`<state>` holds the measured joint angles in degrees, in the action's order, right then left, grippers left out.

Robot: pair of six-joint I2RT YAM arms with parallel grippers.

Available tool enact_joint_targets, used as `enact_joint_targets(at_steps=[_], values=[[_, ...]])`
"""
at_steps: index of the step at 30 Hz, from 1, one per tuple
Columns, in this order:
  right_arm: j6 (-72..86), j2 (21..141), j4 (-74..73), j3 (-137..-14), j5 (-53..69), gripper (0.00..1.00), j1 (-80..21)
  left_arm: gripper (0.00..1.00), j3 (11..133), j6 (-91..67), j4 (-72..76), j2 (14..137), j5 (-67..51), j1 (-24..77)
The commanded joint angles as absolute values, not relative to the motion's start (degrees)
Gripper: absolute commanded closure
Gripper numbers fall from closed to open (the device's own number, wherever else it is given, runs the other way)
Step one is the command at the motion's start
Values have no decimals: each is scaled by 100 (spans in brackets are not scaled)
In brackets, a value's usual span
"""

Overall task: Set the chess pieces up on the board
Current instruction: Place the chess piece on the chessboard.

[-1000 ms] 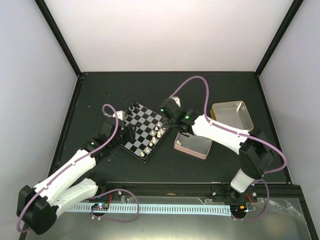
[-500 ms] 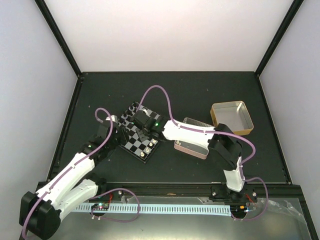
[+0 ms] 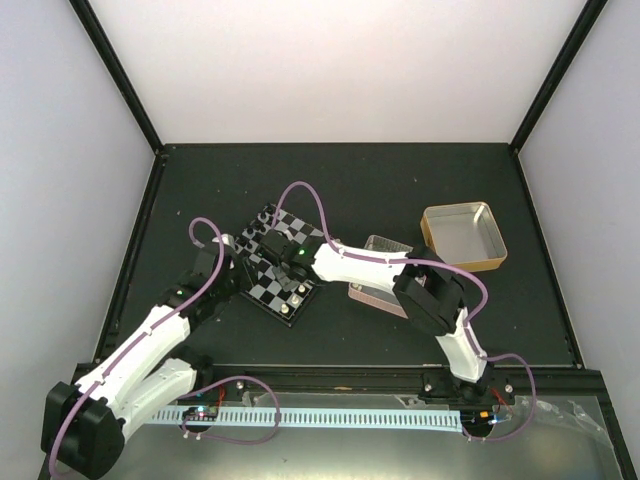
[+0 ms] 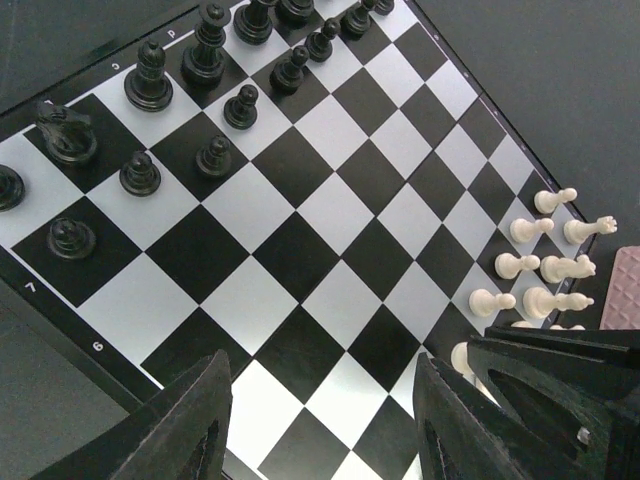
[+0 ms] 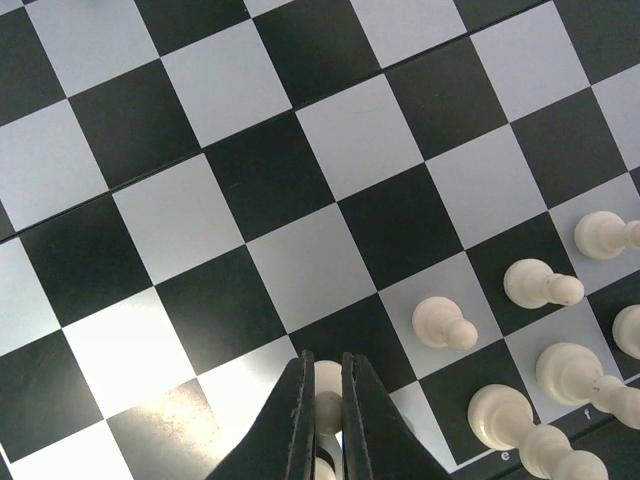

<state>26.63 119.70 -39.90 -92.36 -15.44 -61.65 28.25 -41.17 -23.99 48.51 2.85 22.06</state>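
The board (image 3: pixel 262 292) lies left of centre, and also shows in the left wrist view (image 4: pixel 300 200) and the right wrist view (image 5: pixel 200 210). Black figures (image 4: pixel 200 100) stand along its far side. Several cream-white chess pieces (image 4: pixel 540 265) stand along its right side. My right gripper (image 5: pixel 325 400) is shut on a white pawn (image 5: pixel 327 378), low over a square beside other white pawns (image 5: pixel 445 325); from above it is over the board's middle (image 3: pixel 284 252). My left gripper (image 4: pixel 320 420) is open and empty over the board's near-left part (image 3: pixel 243 263).
A pink tin (image 3: pixel 385 292) lies right of the board under the right arm; its edge shows in the left wrist view (image 4: pixel 625 290). A gold tin (image 3: pixel 463 233) sits further right and back. The right gripper's black body (image 4: pixel 570 390) is close beside my left fingers.
My right arm has swung left from the board's right edge to over the board's middle. My left gripper shifted slightly down and to the left.
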Motion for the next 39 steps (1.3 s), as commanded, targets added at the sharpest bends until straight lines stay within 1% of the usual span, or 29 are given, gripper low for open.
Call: enact_joint_targets(at_steps=[1, 13, 21, 29, 35, 39], values=[[2586, 12110, -4076, -9417, -1717, 96, -6179, 49, 2813, -4175, -2324, 4884, 137, 2145], [2654, 12357, -4217, -9550, -1908, 90, -6161, 49, 2821, -4178, -2344, 4948, 56, 2136], [2702, 12181, -4210, -9560, -2052, 81, -6147, 49, 2850, -4174, -2348, 5054, -51, 2134], [2865, 11110, -3305, -8772, -1649, 72, -6056, 48, 3070, -3988, -2357, 5431, -684, 2136], [3297, 10251, -2727, -7931, -1630, 72, -5802, 49, 3201, -3462, -1892, 5898, -1718, 2216], [3862, 9696, -2349, -7146, -1647, 73, -5528, 55, 3597, -3019, -2104, 6411, -1782, 2535]])
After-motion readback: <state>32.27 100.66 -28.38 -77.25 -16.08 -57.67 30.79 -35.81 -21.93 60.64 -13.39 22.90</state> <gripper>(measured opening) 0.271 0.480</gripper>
